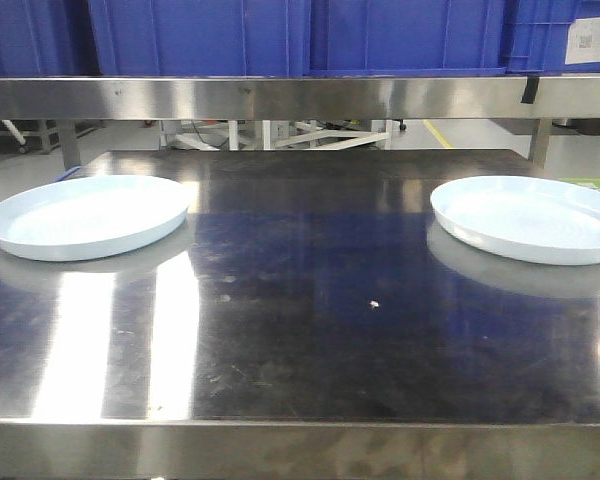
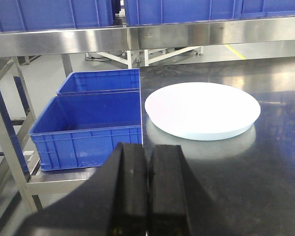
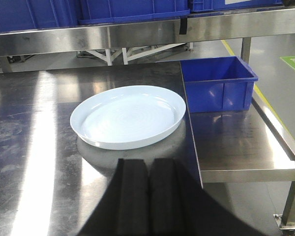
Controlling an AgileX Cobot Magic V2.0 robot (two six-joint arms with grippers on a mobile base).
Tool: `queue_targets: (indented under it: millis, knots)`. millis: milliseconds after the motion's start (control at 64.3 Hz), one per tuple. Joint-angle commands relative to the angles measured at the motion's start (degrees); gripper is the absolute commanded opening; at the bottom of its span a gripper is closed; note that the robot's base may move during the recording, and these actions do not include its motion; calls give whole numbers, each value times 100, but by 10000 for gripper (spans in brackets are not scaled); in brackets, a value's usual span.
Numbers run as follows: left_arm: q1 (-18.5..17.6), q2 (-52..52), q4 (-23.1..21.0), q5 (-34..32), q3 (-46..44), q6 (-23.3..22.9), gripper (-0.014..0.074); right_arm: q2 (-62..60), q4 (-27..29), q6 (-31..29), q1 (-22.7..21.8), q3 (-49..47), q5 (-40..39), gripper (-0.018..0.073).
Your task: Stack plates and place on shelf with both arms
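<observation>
1. The 2 plates lie flat and well apart on the steel surface (image 1: pixel 300 330). The left plate (image 1: pixel 85 215) sits near the left edge and the right plate (image 1: pixel 530 218) near the right edge. Neither is on the other, so stacking has not begun.
2. This spacing puts 1 plate in front of each arm, and each wrist view has its own plate straight ahead. That suits a job shared by 2 arms.
3. The left gripper (image 2: pixel 147 152) hangs short of the left plate and does not touch it. Its jaws are together, pad against pad, with nothing between them.
4. The right gripper (image 3: pixel 148 164) is held the same way before the right plate, jaws together and holding nothing.
5. Jaws pressed together cannot take a rim, so they would likely have to part before either arm goes in. The rims are low and glossy, so a pinch at the lip could slip.
6. The shelf (image 1: pixel 300 97) runs across behind and above the surface, its steel front rail facing the arms. Blue crates (image 1: pixel 300 35) stand on it, and where a stack would fit there cannot be told.
7. Both plates lie close to an edge. More blue tubs (image 2: pixel 88 128) sit lower beside the left edge and a blue bin (image 3: pixel 219 81) beside the right, so a plate dragged outward could drop off.
</observation>
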Motion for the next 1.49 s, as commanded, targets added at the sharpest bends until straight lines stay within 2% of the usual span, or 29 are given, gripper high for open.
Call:
queue_targets:
  millis: [0, 451, 638, 778, 980, 1198, 1353, 1478]
  knots:
    - [-27, -125, -10, -491, 10, -19, 83, -111, -52, -17, -25, 6, -488, 57]
    - [-27, -125, -23, -491, 10, -34, 83, -111, -52, -17, -25, 6, -488, 57]
    - [-27, -125, -741, -1119, -18, -36, 83, -111, -52, -17, -25, 6, -488, 57]
    - [-27, -31, -909, -1218, -340, -36, 83, -111, -52, -17, -25, 6, -488, 57]
    - [-27, 498, -919, -712, -1198, -36, 83, -111, -52, -17, -25, 6, -488, 57]
    - [-27, 1353, -919, -608, -1765, -36, 83, -111, -52, -17, -25, 6, -488, 57]
    - [-27, 2137, -952, 97, -2096, -36, 83, -111, -52, -17, -25, 6, -488, 57]
    - [-27, 2777, -1130, 378, -2348, -36, 83, -111, -52, -17, -25, 6, -488, 57]
